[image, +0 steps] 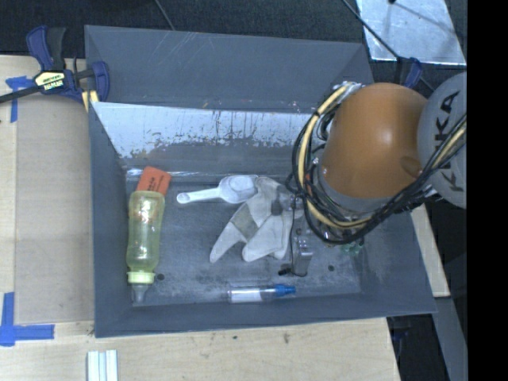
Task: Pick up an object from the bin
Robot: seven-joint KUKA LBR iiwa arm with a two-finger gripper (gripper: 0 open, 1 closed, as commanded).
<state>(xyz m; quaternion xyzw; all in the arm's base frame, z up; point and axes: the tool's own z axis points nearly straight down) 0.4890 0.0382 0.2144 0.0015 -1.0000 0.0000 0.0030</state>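
My gripper (299, 248) reaches down from under the orange dome to the bin floor right of centre. It stands at the right edge of a crumpled pale grey cloth (252, 227) and seems to touch it. A white plastic scoop (225, 190) lies just beyond the cloth, its handle pointing left. A clear tube with a blue cap (262, 293) lies along the front wall, just in front of the gripper.
A yellowish clear bottle (144, 235) lies lengthwise at the left side, with an orange block (153, 181) at its far end. A small green thing (353, 249) peeks out beneath the arm's cables at the right.
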